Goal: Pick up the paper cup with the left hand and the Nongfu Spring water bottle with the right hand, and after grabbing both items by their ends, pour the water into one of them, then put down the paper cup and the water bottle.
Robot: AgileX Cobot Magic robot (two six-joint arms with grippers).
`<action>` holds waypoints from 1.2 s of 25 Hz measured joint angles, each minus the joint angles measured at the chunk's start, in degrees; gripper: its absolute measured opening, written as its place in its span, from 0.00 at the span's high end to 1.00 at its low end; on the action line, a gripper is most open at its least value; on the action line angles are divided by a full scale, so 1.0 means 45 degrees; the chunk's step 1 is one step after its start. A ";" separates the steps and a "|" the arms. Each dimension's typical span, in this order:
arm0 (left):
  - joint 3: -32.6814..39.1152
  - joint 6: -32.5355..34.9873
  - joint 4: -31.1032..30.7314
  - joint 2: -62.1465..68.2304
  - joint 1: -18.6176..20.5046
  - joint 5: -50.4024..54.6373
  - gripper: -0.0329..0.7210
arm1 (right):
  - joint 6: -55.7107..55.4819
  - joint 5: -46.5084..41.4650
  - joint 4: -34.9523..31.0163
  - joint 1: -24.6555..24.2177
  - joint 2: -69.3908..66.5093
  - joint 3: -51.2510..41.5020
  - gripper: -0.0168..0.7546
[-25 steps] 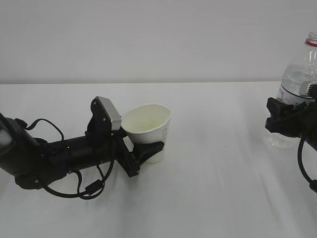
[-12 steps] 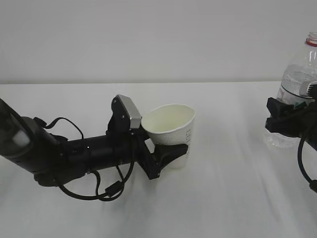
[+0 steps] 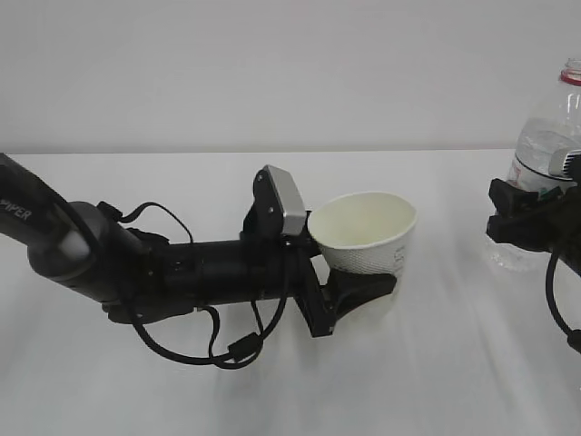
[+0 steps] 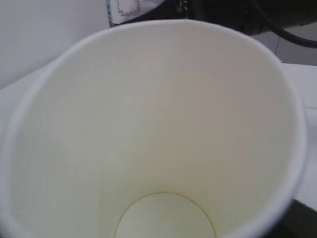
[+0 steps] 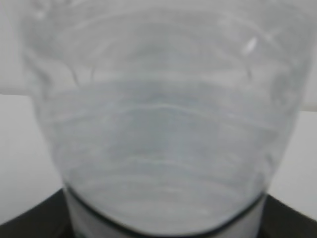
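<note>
The left pincer (image 3: 359, 292), gripping the paper cup (image 3: 368, 238) low down, has carried it right above the worktop (image 3: 436, 363) toward the bottle (image 3: 545, 154), which the right pincer (image 3: 526, 222) grips, half cut off at the edge.

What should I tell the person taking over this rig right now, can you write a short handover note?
Left hand: shut on the paper cup, low on its body, upright, mouth open.
Right hand: shut on the Nongfu Spring water bottle at the far right, upright, uncapped.
Cup looks empty and dry inside in the left wrist view; water is in the bottle.
Done: both items grasped.
Left: bring them together, pour into the cup, then put down both items on the white table.
</note>
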State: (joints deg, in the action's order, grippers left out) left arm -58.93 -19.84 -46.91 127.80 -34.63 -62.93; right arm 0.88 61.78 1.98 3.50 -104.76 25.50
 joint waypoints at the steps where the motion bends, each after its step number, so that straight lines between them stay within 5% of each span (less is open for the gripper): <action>1: -0.0086 -0.0024 -0.0030 0.0000 -0.0105 0.0223 0.24 | 0.0000 0.0000 0.0000 0.0000 0.0000 0.0000 0.41; 30: -0.0189 -0.0629 -0.0070 0.0000 -0.0579 0.0888 0.24 | 0.0312 -0.0004 0.0126 0.0000 0.1617 -0.1362 0.41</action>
State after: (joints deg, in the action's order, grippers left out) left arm -59.78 -22.67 -47.23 127.80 -37.24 -58.94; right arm 2.28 61.76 2.55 3.50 -97.48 19.37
